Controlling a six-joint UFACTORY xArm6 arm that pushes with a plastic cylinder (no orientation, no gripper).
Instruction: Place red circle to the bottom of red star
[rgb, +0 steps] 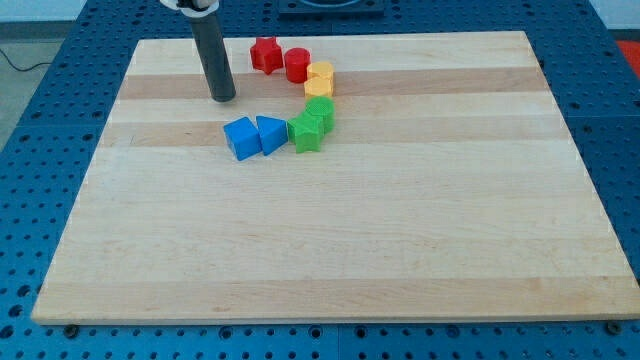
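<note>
The red star lies near the view's top edge of the board. The red circle sits touching it on its right, slightly lower. My tip rests on the board to the left of and below the red star, apart from every block, above the blue cube.
A yellow block touches the red circle's lower right. Below it are a green block and a green star. A blue triangle and blue cube lie left of them. The wooden board lies on a blue perforated table.
</note>
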